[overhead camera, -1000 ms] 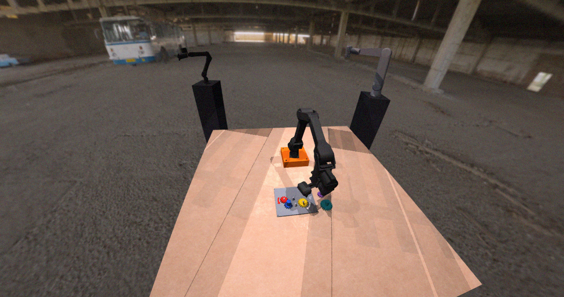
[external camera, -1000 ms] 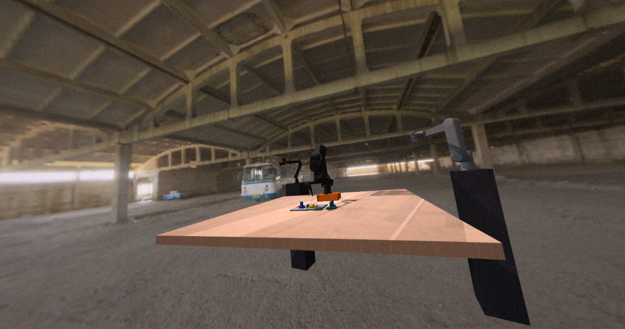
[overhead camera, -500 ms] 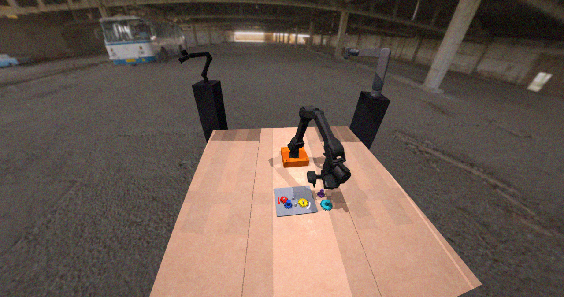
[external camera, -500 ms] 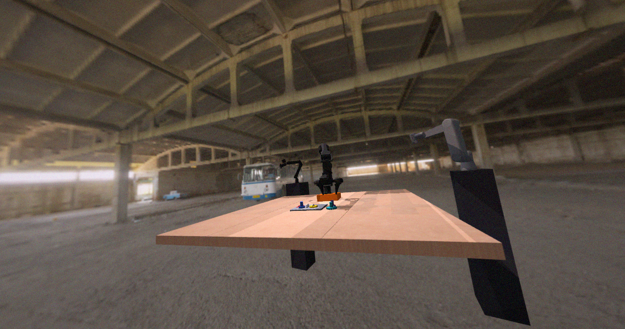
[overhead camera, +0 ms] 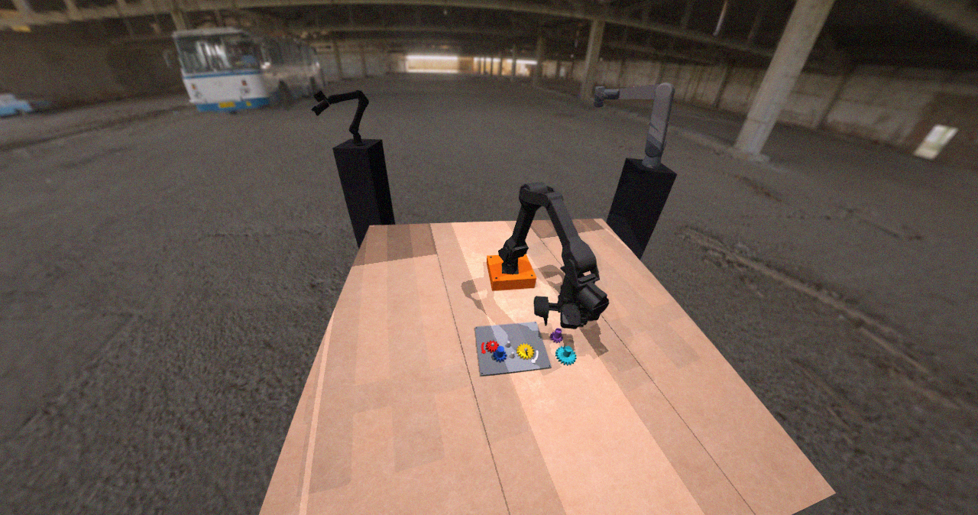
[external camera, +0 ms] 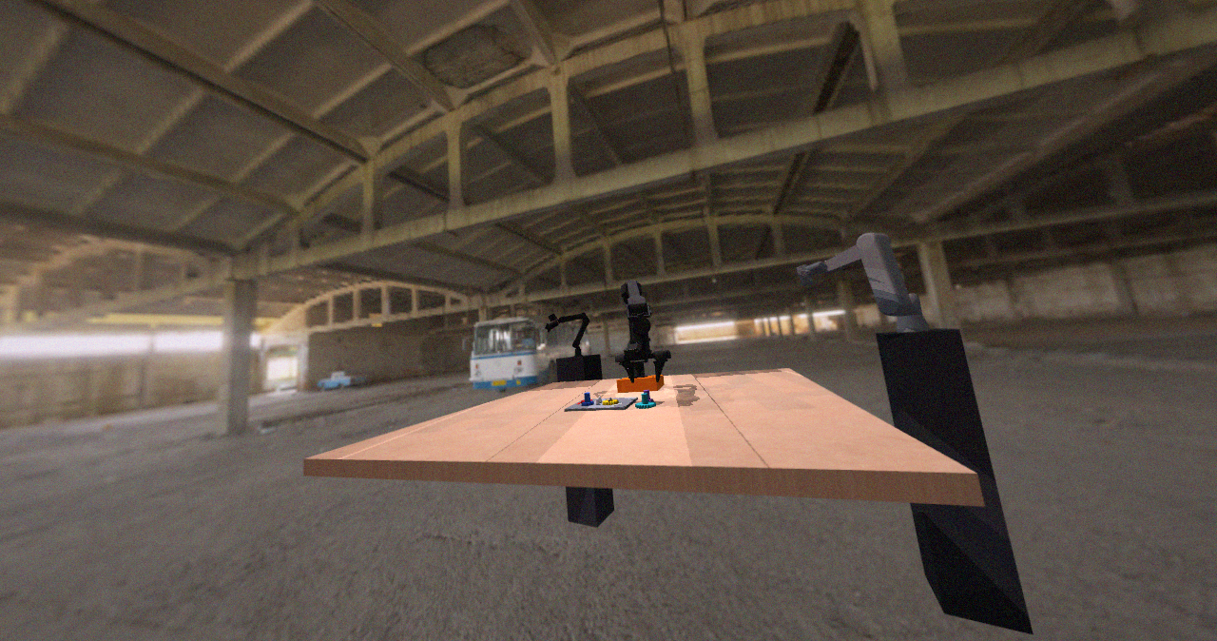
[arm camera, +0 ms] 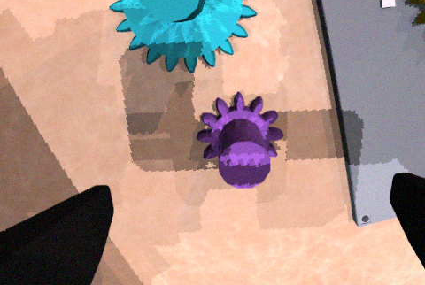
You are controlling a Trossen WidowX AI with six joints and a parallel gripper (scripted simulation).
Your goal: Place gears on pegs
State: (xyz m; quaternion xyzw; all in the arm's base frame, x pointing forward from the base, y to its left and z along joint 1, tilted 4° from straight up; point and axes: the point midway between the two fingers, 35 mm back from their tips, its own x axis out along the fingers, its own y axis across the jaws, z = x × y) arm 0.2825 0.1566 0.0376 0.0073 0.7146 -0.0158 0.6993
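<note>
The grey board [overhead camera: 492, 368] [arm camera: 367, 77] carries the red gear [overhead camera: 490, 345], the striped yellow gear [overhead camera: 525, 352] [external camera: 609, 401] and a blue gear [overhead camera: 500, 353] [external camera: 587, 398] beside the red one. Two empty pegs stand between blue and yellow, one peg [overhead camera: 508, 343] farther back, the other peg [overhead camera: 512, 355] nearer the front. A small purple gear [overhead camera: 557, 335] [arm camera: 244, 161] and a large cyan gear [overhead camera: 565, 355] [external camera: 645, 404] [arm camera: 221, 11] stand on the table right of the board. My gripper [external camera: 646, 379] [arm camera: 251, 193] is open and empty above the purple gear, its fingers spread either side in the wrist view.
The orange arm base [overhead camera: 511, 279] [external camera: 640, 384] stands behind the board. In the wrist view the cyan gear is beyond the purple one, and the board's edge lies to the right. Two other arms stand on black pedestals [overhead camera: 364, 183] [overhead camera: 639, 204] beyond the table.
</note>
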